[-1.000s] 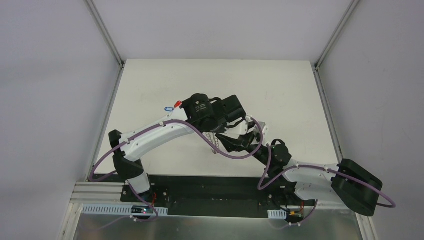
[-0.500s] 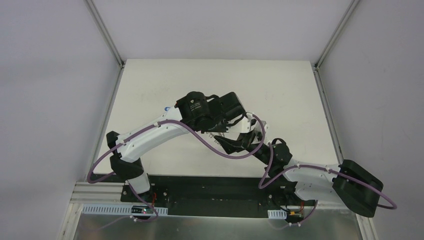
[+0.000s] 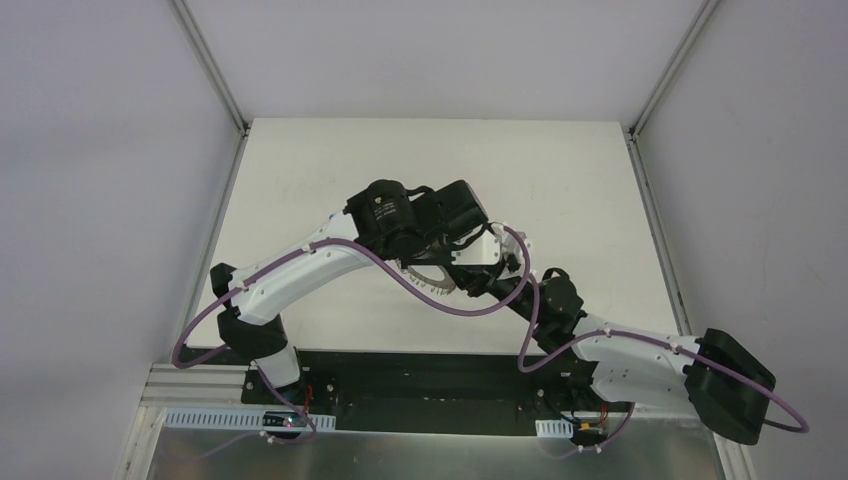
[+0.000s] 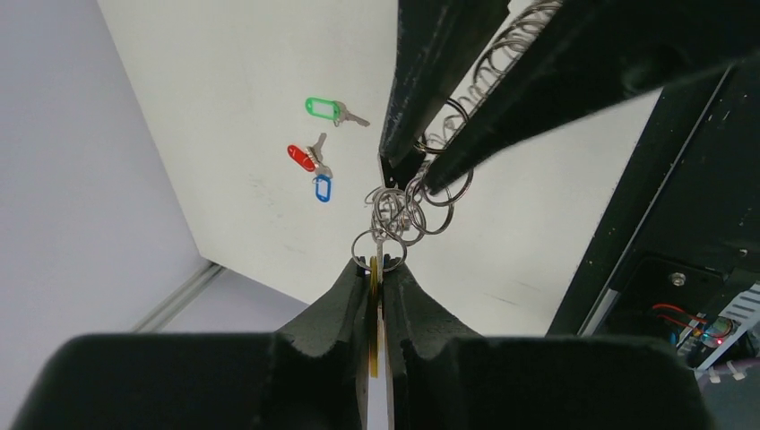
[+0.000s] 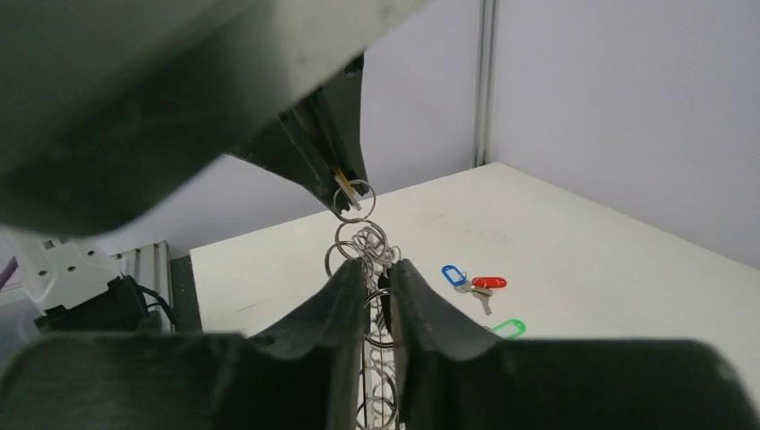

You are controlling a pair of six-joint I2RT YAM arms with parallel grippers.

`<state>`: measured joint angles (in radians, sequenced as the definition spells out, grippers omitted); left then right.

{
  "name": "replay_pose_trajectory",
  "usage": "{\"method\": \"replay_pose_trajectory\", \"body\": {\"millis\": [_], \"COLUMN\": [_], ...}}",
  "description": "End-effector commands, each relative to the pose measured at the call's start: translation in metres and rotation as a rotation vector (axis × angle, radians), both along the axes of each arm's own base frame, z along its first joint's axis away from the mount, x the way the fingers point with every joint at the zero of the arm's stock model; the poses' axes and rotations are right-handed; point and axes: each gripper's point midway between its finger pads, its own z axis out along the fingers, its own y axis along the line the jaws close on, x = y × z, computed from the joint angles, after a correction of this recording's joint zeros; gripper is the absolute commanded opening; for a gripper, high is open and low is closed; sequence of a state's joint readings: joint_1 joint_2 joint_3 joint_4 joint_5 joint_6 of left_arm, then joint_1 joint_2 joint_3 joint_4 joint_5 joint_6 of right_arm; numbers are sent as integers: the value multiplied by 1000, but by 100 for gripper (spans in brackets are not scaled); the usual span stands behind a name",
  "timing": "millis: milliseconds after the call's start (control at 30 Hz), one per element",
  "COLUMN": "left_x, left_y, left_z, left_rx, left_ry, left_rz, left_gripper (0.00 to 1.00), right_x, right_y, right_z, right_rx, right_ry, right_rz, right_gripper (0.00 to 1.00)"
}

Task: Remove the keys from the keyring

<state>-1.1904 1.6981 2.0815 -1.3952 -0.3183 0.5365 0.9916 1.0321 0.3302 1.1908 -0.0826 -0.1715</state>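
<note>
Loose at left on the table (image 4: 224, 81): green key (image 4: 324, 108), red key (image 4: 302, 157), blue key (image 4: 323, 188). Centre: yellow key (image 4: 372, 279) pinched tight in left gripper (image 4: 375, 264), pointing up. Above, keyring (image 4: 394, 210) held aloft, slanting up-right, clamped edge-on in right gripper (image 5: 377, 269).

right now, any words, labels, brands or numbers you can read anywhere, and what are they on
No text here can be read.
Pale print on the left arm's motor cap: too small to read.
The green key tag, red key tag and blue key tag: no writing can be made out.
</note>
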Motion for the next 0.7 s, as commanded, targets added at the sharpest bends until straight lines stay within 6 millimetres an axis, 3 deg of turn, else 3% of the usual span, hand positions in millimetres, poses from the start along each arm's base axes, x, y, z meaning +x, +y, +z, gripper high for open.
{"method": "replay_pose_trajectory", "body": {"millis": [0,67,167,233,433,667], "left_x": [-10,-9,-10,-9,-6,-8], "left_y": [-2,0,-1,-2,-1,0], "left_z": [16,17,17,16,11,14], "left_rx": [-91,-99,-119,-123,-96,-117], "left_ry": [11,2,-3,-6,-12,-11], "left_rz": [-14,-11,-15,-15,-6,-12], "left_gripper": [0,0,0,0,0,0], "right_x": [-1,-7,-18,-22,-25,-26], "right_y": [1,2,3,2,-21,-32], "right_z": [16,12,8,7,8,-9], "right_rx": [-6,-35,-60,-52,26,-54], "right_ry": [-30,-26,-9,5,-27,-12], "right_rz": [6,37,93,108,53,22], "right_gripper": [18,21,48,58,61,62]}}
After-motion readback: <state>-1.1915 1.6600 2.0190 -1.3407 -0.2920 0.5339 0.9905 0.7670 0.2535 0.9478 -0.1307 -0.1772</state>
